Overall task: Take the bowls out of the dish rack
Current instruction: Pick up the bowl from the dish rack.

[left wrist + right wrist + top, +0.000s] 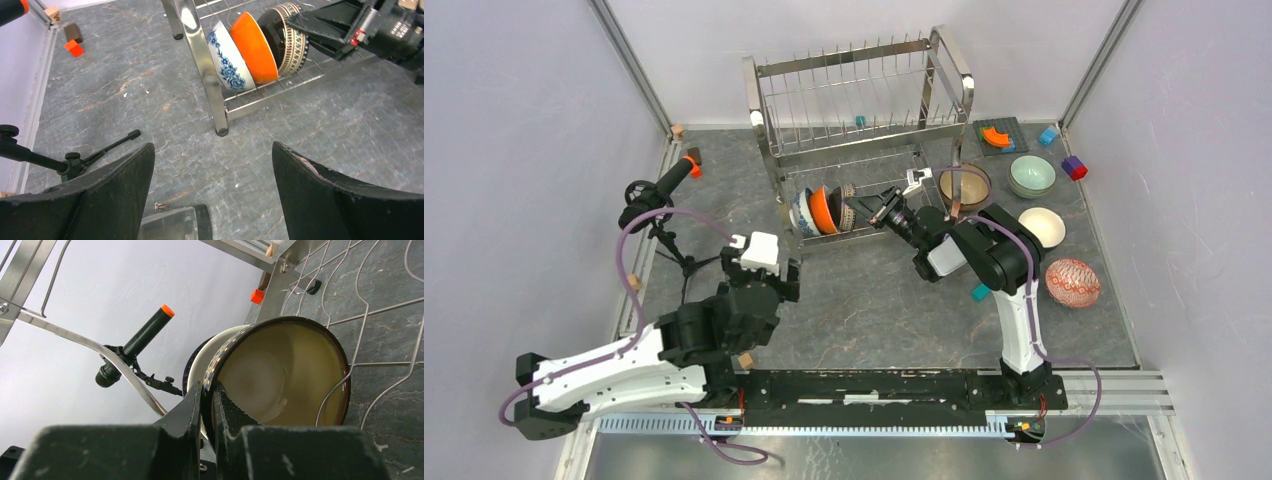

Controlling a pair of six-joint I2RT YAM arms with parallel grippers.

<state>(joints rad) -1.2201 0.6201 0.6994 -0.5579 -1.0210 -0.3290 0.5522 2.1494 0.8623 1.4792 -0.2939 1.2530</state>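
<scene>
A dark bowl with a patterned band (292,35) is standing on edge at the right end of a row of three in the lower tier of the dish rack (859,110). It is touching an orange bowl (254,47), which is resting against a blue-and-white bowl (226,60). The right gripper (209,390) is pinching the dark bowl's rim, one finger inside the cream-glazed hollow and one on the outer wall, jaws pressed nearly together on the thin edge. Four more are sitting upright on the table (874,300) to the right of the rack: a brown-gold bowl (964,187), a pale green bowl (1032,175), a cream bowl (1041,227) and a red-patterned bowl (1072,282). The left gripper (212,165) is hovering in front of the rack's near-left leg, jaws spread wide, holding nothing. The step in hand appears to be the fifth bowl's removal, grip made and lift not yet begun. The next move is calling for a pull up and out to the right, clear of the wire prongs and without dragging the orange bowl, then a turn upright over bare table.
</scene>
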